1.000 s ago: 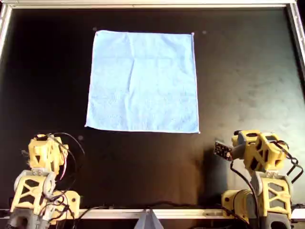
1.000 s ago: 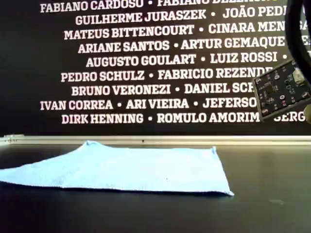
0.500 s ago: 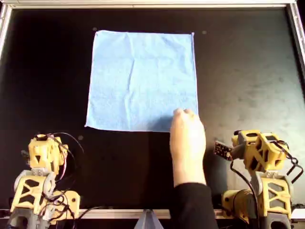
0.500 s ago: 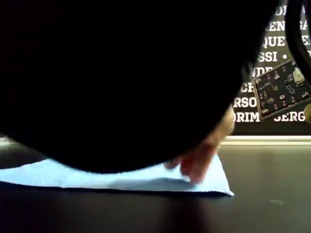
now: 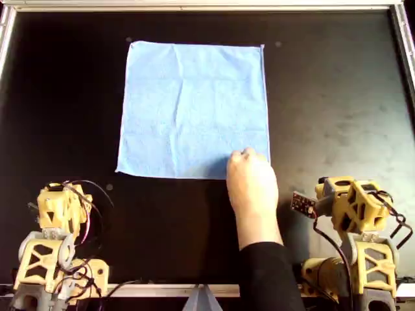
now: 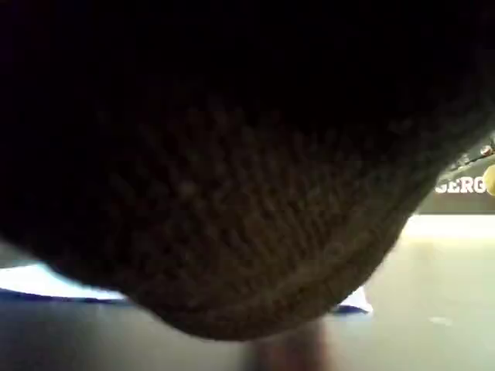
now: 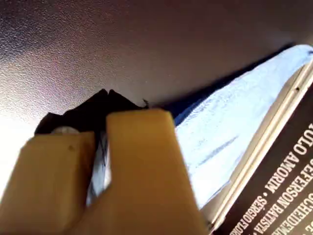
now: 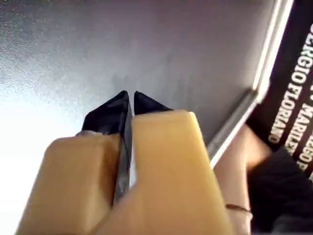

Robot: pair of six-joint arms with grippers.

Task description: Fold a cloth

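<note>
Lying flat, the cloth (image 5: 193,109) has a hand (image 5: 251,188) on it; both end effectors are closed, empty.

The blue cloth (image 5: 194,109) lies spread flat on my dark desk (image 5: 337,97). A person's hand (image 5: 251,184), in a black sleeve, rests its fingertips on the cloth's near corner, toward the overhead view's right. My two yellow arms sit at the view's bottom corners, well apart from the cloth.
</note>
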